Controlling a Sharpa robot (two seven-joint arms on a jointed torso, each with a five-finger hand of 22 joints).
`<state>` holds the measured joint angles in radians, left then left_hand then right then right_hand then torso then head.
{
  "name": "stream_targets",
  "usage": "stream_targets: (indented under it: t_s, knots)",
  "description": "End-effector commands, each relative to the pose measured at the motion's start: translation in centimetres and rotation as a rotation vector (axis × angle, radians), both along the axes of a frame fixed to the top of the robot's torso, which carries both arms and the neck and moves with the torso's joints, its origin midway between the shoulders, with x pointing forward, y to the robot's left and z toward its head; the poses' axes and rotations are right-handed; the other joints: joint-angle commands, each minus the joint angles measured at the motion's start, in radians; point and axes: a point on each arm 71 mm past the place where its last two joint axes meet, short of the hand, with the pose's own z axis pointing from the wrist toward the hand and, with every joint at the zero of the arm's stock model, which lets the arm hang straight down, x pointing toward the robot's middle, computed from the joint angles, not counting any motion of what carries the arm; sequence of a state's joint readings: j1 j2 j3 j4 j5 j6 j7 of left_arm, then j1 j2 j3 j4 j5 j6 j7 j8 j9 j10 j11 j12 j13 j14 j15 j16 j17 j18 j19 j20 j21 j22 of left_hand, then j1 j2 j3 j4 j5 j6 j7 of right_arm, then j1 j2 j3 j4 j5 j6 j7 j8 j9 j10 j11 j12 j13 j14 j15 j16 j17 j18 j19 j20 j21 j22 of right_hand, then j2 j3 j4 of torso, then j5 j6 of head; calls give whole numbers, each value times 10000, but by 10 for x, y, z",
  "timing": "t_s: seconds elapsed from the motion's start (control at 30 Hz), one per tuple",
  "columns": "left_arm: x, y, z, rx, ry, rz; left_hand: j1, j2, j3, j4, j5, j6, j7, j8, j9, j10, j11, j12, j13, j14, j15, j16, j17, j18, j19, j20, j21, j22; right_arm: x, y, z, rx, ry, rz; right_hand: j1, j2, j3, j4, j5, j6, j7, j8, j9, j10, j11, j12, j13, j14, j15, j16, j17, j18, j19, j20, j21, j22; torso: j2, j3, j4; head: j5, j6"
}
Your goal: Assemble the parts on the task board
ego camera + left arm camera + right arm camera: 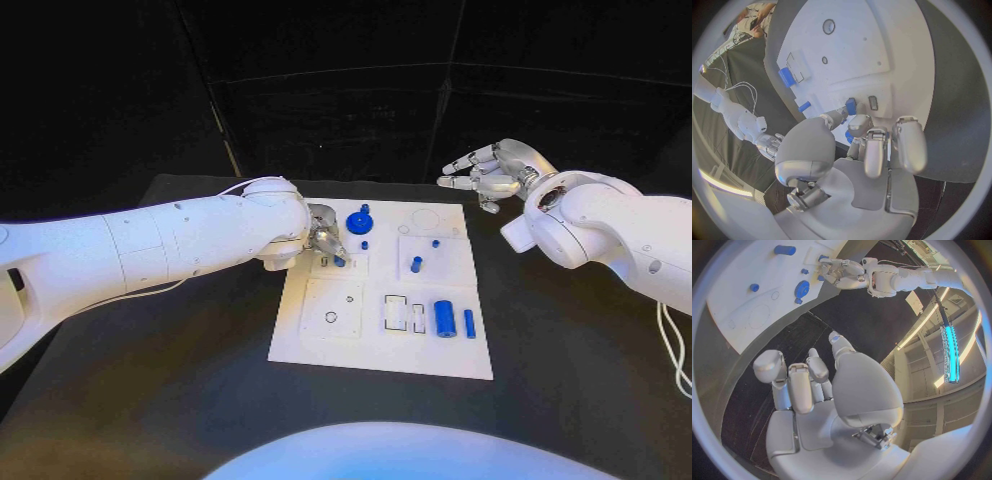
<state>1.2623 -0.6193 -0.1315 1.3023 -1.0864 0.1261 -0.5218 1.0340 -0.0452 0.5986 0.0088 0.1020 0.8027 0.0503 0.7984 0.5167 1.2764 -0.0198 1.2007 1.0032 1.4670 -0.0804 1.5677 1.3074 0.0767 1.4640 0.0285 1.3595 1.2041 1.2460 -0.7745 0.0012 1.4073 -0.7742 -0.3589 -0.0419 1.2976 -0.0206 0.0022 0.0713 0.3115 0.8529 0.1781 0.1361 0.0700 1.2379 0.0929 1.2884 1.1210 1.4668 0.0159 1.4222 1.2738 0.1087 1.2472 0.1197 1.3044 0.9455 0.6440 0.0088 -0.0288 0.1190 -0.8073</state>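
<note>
— Fingers (844, 114) of my left hand (320, 238) pinch a small blue part (851, 105), low over the task board (325, 345) near its far left corner.

— And the right?

— My right hand (493, 170) hovers beyond the board's far right corner, fingers loosely curled (holding nothing).

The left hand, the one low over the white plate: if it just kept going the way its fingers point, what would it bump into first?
Probably the task board, just below the left hand's fingertips and the small blue part they hold. Depth is hard to judge; it may already be touching.
</note>
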Motion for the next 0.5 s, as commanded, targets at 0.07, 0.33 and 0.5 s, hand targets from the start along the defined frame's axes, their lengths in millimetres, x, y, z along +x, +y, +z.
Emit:
stream_targets:
  t_s: [0.07,0.33,0.5]
  knots:
    - [-2,0,-5,288,296,-140,-146,-17,616,-686,-31,57,-43,-59,-13,41,-67,44,14,1038,-87,31,2634,-74,26,-88,6,25,0,1,2,2,-66,77,56,44,-37,7,35,-46,0,49,-7,-41,-29,-2,-9,399,-60,-52,-9,114,-48,-25,-54,-8,1,1,0,-23,4]
    - [1,-2,-5,318,283,-107,-258,-80,332,-536,-37,150,-68,-80,-22,45,-89,70,36,1038,-108,31,2634,-78,34,-111,7,42,0,1,2,7,-70,86,56,44,-37,7,35,-46,0,49,-7,-41,-29,-2,-9,399,-60,-52,-9,114,-48,-25,-54,-8,5,-2,7,-46,-8]
    - [2,-2,-6,336,279,-88,-337,-120,114,-431,-41,201,-76,-98,-29,42,-96,79,36,1038,-115,31,2634,-80,38,-121,8,52,0,2,2,11,-75,94,53,40,-49,12,27,-49,1,50,-7,-60,-28,-17,-34,396,-60,-60,-22,119,-62,-26,-68,-37,0,0,4,-47,-21]
